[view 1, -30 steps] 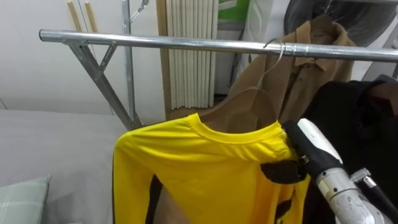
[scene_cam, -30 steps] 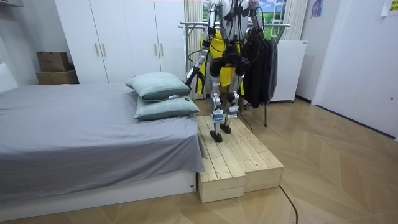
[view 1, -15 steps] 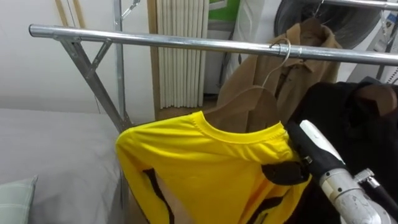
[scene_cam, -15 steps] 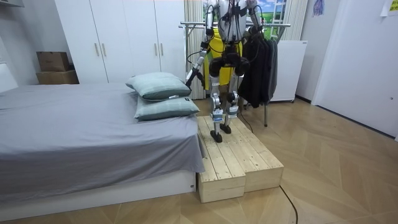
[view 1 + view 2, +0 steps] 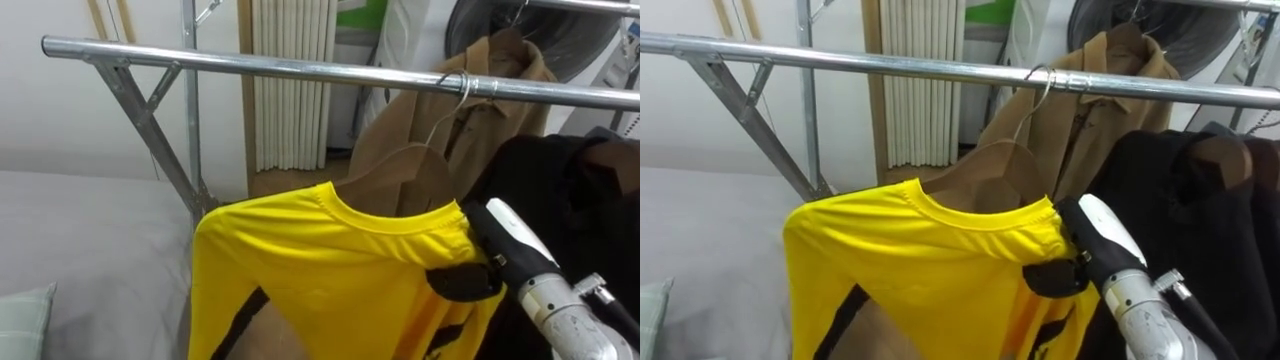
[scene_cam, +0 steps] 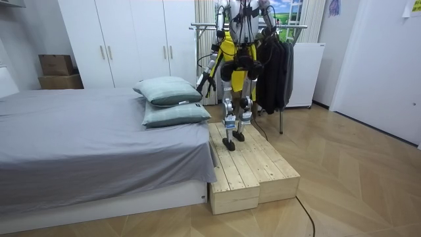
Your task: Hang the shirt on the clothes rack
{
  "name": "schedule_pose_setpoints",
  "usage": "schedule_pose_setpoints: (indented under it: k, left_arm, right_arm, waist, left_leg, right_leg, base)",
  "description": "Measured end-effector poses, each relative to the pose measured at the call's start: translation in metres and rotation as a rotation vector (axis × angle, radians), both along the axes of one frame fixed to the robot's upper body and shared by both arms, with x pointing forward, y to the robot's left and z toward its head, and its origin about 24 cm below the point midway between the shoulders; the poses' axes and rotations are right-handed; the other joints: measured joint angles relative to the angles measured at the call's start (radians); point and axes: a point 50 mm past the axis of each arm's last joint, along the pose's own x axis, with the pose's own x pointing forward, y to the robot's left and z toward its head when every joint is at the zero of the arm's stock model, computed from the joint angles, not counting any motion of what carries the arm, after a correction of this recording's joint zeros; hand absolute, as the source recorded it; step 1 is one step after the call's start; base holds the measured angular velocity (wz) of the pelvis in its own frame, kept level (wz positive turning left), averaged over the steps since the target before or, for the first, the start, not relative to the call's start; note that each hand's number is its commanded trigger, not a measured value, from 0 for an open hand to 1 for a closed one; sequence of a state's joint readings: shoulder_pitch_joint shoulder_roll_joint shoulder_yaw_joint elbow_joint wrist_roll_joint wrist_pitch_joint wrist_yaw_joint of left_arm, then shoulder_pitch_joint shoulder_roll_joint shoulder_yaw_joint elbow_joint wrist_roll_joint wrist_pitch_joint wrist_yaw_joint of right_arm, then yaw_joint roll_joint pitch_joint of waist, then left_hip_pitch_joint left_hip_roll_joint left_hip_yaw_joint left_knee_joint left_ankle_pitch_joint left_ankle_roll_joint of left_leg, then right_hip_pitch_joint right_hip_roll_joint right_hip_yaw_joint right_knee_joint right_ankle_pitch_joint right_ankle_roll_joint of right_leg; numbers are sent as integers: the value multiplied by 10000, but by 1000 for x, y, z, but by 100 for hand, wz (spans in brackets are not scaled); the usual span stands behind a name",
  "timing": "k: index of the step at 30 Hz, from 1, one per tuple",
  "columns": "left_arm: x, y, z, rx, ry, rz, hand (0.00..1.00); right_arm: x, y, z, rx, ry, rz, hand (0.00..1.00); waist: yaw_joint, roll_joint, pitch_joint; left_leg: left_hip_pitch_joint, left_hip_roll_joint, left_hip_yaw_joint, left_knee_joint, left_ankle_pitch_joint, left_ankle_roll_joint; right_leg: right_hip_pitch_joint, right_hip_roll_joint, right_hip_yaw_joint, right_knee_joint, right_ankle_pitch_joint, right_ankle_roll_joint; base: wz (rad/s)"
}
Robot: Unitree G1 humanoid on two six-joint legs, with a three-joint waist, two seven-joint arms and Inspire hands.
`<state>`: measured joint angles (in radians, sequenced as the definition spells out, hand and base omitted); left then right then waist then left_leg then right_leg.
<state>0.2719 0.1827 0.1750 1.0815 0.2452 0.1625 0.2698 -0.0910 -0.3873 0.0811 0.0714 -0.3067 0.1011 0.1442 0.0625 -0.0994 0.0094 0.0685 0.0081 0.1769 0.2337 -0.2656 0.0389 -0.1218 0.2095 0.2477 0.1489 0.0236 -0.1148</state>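
A yellow shirt with dark side stripes hangs on a wooden hanger. The hanger's wire hook sits over the steel rail. My right hand is at the shirt's right shoulder, its dark thumb pressed across the yellow cloth and its fingers behind it. In the room view I stand on a wooden platform facing the rack, and my left hand hangs low at the room view's left.
A tan coat hangs behind the hook and dark garments fill the rail's right part. The rack's slanted brace is at the left. A grey bed with two pillows lies beside the platform.
The head camera has shifted a little. The shirt and my right hand have drifted slightly right along the rail; the hook stays over it.
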Motion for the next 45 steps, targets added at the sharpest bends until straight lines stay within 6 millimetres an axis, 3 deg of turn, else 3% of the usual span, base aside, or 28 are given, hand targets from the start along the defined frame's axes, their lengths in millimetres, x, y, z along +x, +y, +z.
schedule_pose_setpoints:
  k: [8,12,15,21,25,32,35,39,45]
  left_arm:
    - [1,1,0,-27,-105,64,0]
    - [3,1,0,-175,-305,-73,0]
    - [4,1,0,-303,-378,-103,0]
    - [5,2,1,-332,-461,-91,0]
    - [9,3,1,-257,-421,-448,0]
    - [9,3,1,-243,-406,-518,0]
    - [8,6,2,-248,-391,-455,0]
    - [7,6,2,-278,-381,-409,0]
    - [11,7,2,-252,-476,-468,0]
  right_arm:
    - [-1,-16,-21,451,1171,-423,100]
    - [8,-15,-17,446,1129,-328,100]
    - [9,-14,-15,452,1063,-285,100]
    - [13,-13,-11,520,939,-192,100]
    - [14,-17,-7,325,971,-113,100]
    - [18,-17,-2,162,1033,190,100]
    - [24,-16,6,61,813,297,100]
    - [39,-15,32,67,52,410,100]
    - [45,-13,39,440,-160,486,100]
  waist:
    - [185,-5,7]
    - [281,19,104]
    - [316,24,111]
    - [338,42,111]
    - [527,83,98]
    - [551,73,74]
    - [538,-10,19]
    - [575,-106,-46]
    - [689,-237,-19]
  left_leg:
    - [67,-21,-186,-21,-2,1]
    - [133,-34,-182,-120,-2,1]
    - [110,-40,-169,-149,-2,1]
    - [91,-36,-148,-287,-7,1]
    - [44,-22,-108,-294,-7,-3]
    - [-31,-15,-164,-265,16,-47]
    - [-58,-48,-161,-263,53,-95]
    - [20,-44,-169,-115,61,-106]
    - [112,-57,-190,-114,58,-103]
  right_leg:
    - [80,-2,3,32,-18,-17]
    - [93,1,-29,43,-18,-30]
    - [96,-6,-51,52,43,-126]
    - [82,-3,-61,55,104,-130]
    - [8,-2,-131,69,150,-164]
    - [-41,15,-89,108,126,-217]
    - [-142,15,-61,245,114,-235]
    - [-45,15,-59,250,127,-248]
    - [91,-11,-92,216,121,-246]
  base:
    - [1]
    - [2]
    - [1]
    - [0]
    - [-2]
    - [1]
    - [-3]
    - [0]
    - [0]
